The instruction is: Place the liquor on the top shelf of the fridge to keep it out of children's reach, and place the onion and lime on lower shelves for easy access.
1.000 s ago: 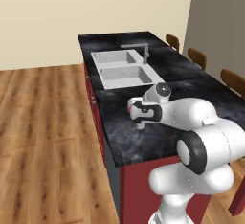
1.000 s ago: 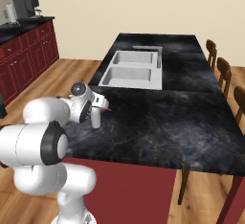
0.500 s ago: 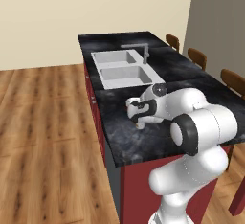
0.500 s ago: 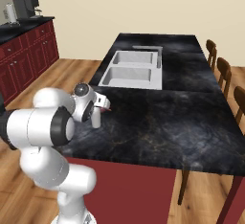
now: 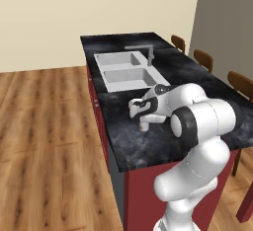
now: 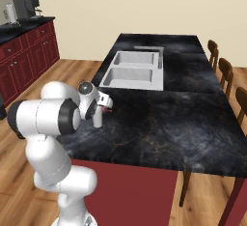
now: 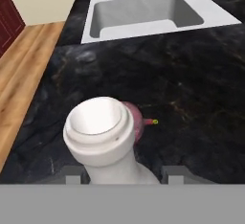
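Observation:
The liquor [image 7: 98, 127], a pale bottle with a white cap, stands upright on the black island counter [image 7: 191, 89]. My gripper [image 7: 122, 179] has come at it from above at a slant, and its two finger tips press in against the bottle's body. The base views show the hand [image 5: 143, 112] on the bottle [image 5: 144, 125] near the counter's front left edge, also from the right side [image 6: 98, 118]. The onion [image 7: 136, 121], a pinkish-red ball, lies right behind the bottle and is mostly hidden by it. The lime and the fridge are out of view.
A white double sink [image 5: 126, 72] with a faucet [image 5: 148, 53] lies beyond the bottle. The counter's edge drops to wood floor [image 5: 44, 141] on the left. Chairs [image 6: 224, 70] line the far side. Red cabinets with a coffee machine [image 6: 24, 7] stand at the far left.
The fingers have narrowed from wide open onto the bottle's sides. The arm's elbow has swung forward; the bottle and the onion have stayed in place.

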You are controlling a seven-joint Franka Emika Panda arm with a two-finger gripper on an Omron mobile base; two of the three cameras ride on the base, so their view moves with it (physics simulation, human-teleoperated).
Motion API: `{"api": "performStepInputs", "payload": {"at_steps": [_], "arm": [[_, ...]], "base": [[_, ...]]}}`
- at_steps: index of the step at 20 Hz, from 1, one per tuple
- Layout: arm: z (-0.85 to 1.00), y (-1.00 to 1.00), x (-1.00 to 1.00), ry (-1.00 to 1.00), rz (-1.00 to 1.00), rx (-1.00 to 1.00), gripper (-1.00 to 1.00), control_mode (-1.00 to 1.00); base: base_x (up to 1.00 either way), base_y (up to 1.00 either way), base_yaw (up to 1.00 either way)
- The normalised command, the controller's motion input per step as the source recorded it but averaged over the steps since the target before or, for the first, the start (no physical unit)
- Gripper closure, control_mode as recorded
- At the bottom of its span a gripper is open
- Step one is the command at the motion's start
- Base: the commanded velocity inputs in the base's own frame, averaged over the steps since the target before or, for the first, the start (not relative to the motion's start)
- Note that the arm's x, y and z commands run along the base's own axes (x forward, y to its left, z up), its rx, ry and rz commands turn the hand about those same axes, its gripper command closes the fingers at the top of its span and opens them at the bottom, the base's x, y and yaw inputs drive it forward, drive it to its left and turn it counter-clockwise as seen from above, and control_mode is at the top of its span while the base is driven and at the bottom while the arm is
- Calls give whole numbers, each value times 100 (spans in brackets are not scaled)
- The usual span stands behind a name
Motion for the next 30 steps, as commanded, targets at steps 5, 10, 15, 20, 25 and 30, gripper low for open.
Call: {"api": "performStepInputs", "payload": {"at_steps": [5,10,15,20,25,30], "arm": [[-10,0,10,0,0,0,100,-100],[2,0,-13,0,0,0,100,-100],[64,0,-58,-1,0,0,100,-100],[100,-3,-61,-2,0,0,100,-100],[100,-8,-67,0,-2,0,100,-100],[94,-21,-91,-6,-5,0,100,-100]], "base": [[0,0,0],[0,0,0],[0,0,0],[0,0,0],[0,0,0],[0,0,0]]}}
